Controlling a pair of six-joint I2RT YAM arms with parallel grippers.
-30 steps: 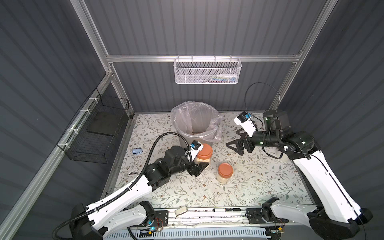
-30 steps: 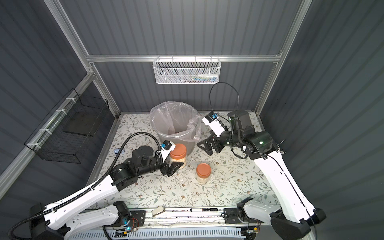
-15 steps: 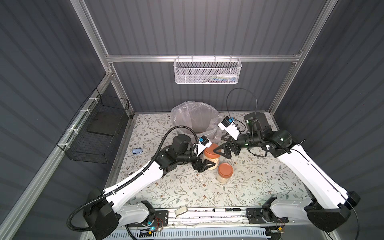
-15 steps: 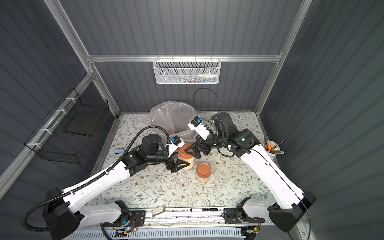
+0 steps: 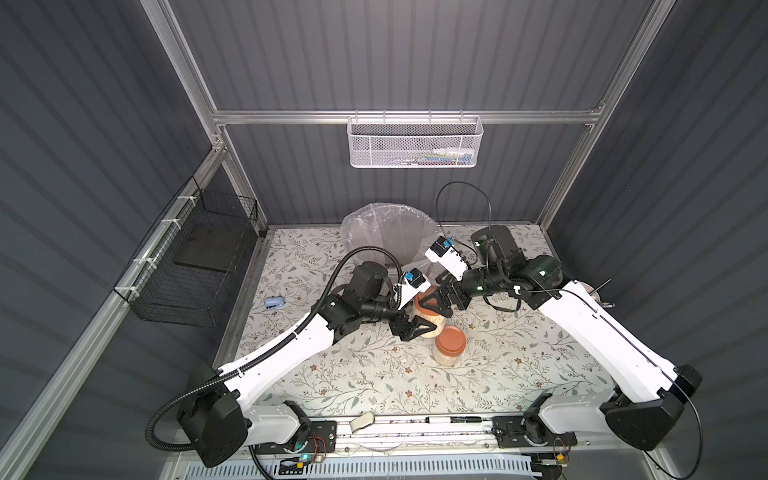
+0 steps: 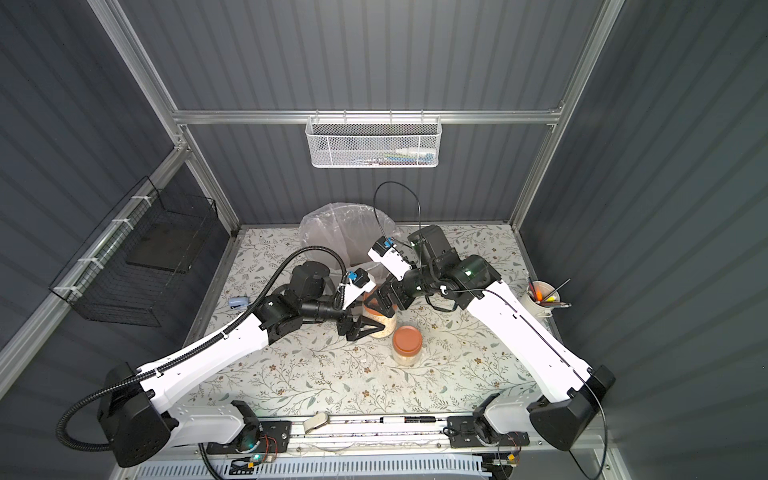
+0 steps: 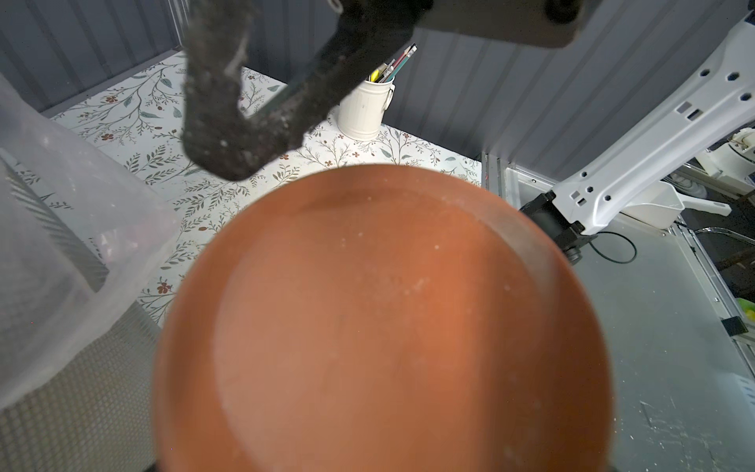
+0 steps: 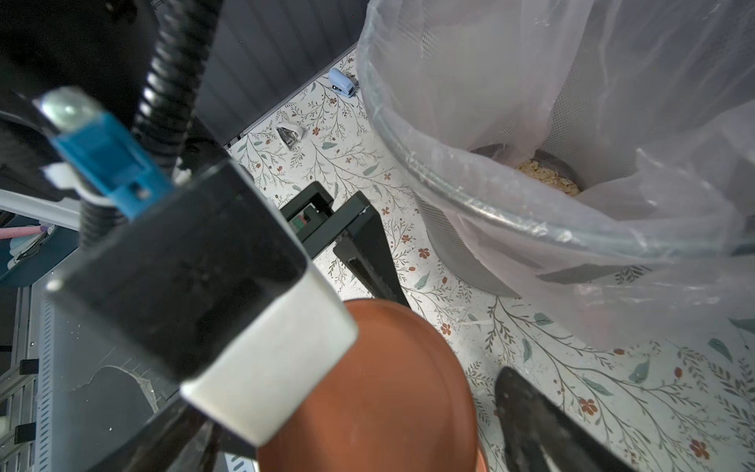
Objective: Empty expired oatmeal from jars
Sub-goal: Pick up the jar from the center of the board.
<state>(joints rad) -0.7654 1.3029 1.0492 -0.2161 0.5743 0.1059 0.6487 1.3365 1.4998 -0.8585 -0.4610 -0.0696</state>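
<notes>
Now the left gripper (image 5: 415, 324) squeezes the jar (image 5: 436, 325) of oatmeal (image 5: 431, 332) tight, just on the near side of the bin (image 5: 374, 220), so the right gripper (image 5: 439, 303), wide open and holding nothing, should sit evenly around the orange lid (image 5: 424, 300) before it pinches and twists.

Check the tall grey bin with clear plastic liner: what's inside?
Grey plastic-lined bin: a patch of pale beige oatmeal flakes at the bottom. Folds of the liner hide the rest of the floor.
</notes>
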